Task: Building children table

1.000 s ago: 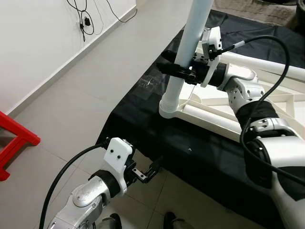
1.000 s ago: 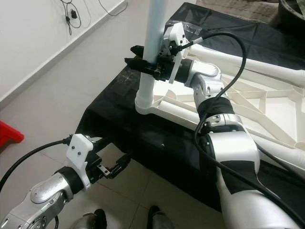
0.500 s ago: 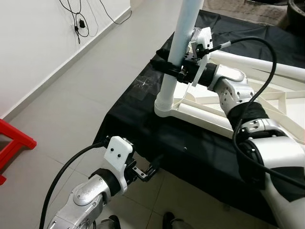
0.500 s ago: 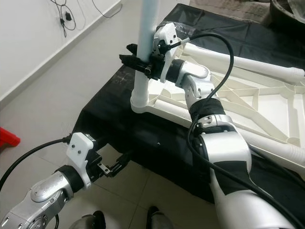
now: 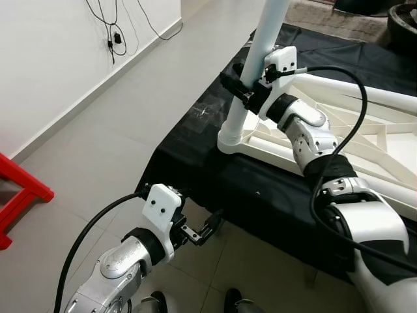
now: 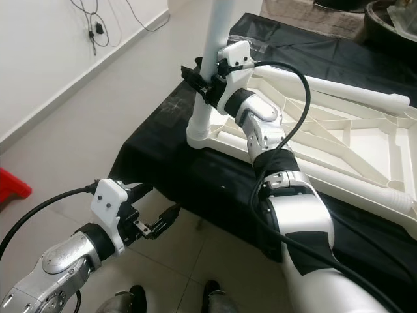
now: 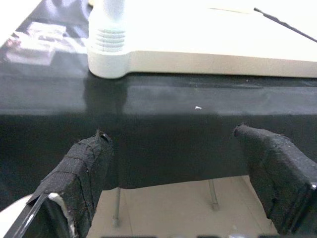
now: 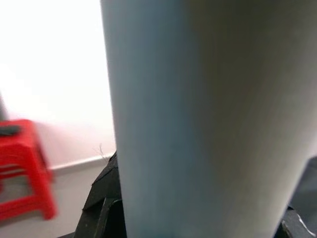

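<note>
Between the right tool's [image 5: 240,85] fingers — the upright table leg [image 5: 257,64].

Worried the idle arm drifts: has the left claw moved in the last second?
No. The left claw sits at the same spot against the black cloth's hanging lower edge.
</note>
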Available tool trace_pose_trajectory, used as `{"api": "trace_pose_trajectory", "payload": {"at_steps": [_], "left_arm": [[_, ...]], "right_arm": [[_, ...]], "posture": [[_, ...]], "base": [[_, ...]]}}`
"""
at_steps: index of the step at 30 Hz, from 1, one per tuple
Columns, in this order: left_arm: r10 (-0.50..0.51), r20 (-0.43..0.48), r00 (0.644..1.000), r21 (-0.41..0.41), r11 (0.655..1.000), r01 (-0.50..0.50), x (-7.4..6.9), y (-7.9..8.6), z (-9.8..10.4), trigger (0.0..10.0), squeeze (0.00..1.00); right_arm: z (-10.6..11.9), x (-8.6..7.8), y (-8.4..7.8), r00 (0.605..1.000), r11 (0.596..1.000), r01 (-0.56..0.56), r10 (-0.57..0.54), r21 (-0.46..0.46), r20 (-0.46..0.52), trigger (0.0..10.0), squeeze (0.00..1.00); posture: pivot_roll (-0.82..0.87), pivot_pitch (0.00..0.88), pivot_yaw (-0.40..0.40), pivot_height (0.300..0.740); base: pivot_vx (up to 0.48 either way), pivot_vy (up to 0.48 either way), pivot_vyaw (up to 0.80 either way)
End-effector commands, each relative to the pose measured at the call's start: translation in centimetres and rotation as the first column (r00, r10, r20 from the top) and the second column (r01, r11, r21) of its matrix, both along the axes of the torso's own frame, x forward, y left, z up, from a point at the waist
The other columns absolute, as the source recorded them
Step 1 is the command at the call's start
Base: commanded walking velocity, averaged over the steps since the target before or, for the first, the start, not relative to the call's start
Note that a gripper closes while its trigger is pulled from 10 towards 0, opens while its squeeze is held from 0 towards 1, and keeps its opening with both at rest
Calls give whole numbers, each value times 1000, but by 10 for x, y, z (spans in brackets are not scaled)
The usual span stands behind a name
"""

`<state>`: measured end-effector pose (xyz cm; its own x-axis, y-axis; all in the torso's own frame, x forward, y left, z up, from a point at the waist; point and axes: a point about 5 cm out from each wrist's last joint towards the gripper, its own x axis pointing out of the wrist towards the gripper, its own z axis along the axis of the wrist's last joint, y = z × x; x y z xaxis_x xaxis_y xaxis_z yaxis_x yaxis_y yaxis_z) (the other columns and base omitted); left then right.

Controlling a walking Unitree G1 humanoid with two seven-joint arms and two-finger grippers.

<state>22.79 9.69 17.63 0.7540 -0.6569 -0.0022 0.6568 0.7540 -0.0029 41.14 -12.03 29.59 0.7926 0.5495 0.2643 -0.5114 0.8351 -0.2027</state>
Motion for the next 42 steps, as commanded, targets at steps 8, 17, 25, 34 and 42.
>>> {"api": "trace_pose_trajectory", "payload": {"at_steps": [8, 17, 25, 34, 42], "left_arm": [[7, -8, 1000, 26, 1000, -7, 0, 2, -6, 10000, 0], [6, -5, 1000, 27, 1000, -6, 1, 2, -6, 10000, 0], [9, -1, 1000, 31, 999, -9, 1, 3, -5, 10000, 0], [13, 3, 1000, 33, 999, -13, 3, 4, -5, 10000, 0], [11, 7, 1000, 34, 999, -11, 4, 3, -4, 10000, 0]], "right_arm": [[-45, 10, -5, 891, 919, 394, -377, 18, -254, 0, 0], [-46, 11, -10, 715, 738, 670, -614, 80, -335, 0, 0], [-51, 7, -15, 513, 529, 847, -779, 62, -360, 0, 0], [-42, -7, -20, 251, 200, 966, -883, 166, -396, 0, 0], [-42, -15, -10, 78, -5, 987, -863, 163, -500, 0, 0]], "posture": [[73, 283, -72, 740], [74, 288, -75, 740], [77, 293, -75, 740], [82, 295, -75, 740], [99, 293, -71, 740]], "base": [[0, 0, 0], [0, 0, 0], [0, 0, 0], [0, 0, 0], [0, 0, 0]]}}
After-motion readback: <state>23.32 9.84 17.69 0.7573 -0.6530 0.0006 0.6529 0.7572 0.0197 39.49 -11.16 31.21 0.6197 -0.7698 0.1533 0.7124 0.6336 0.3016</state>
